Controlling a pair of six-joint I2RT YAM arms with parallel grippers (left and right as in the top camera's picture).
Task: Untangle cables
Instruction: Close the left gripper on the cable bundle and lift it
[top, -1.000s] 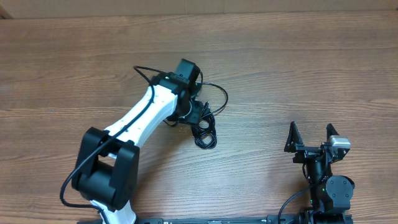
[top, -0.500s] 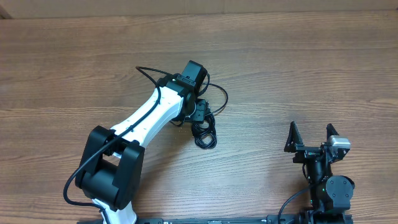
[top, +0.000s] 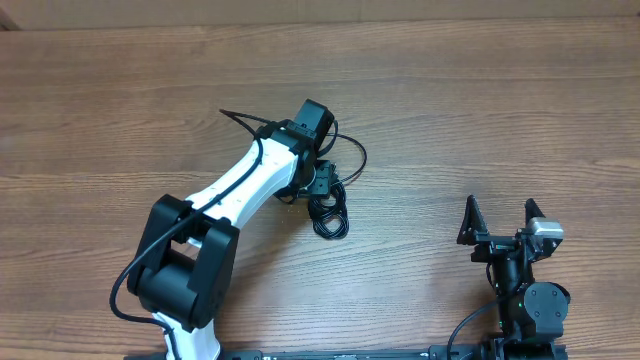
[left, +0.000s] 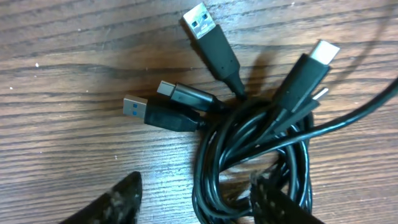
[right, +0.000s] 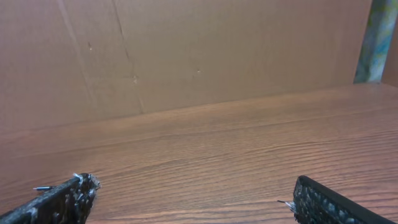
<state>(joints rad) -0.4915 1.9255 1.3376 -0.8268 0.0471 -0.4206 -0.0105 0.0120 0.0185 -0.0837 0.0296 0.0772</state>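
Note:
The cables (top: 328, 208) lie as a coiled black bundle on the wooden table, with one loop (top: 352, 150) reaching out to the right. In the left wrist view the bundle (left: 261, 155) fills the lower right, and several plugs fan out above it, among them a silver USB plug (left: 200, 20). My left gripper (top: 318, 188) is open, low over the bundle; its jaws (left: 199, 193) straddle the coil's left strands, the right finger above the coil. My right gripper (top: 500, 222) is open and empty at the near right, far from the cables; its fingers (right: 186, 196) frame only bare wood.
The wooden table (top: 480, 110) ends at a cardboard wall at the back (right: 186, 56). The left arm's own thick black wire (top: 240, 118) arcs above its wrist. The right arm's base (top: 530, 310) stands at the front right edge.
The left arm swung slightly to the right over the bundle, and is still moving down. The cables and the right arm have not moved.

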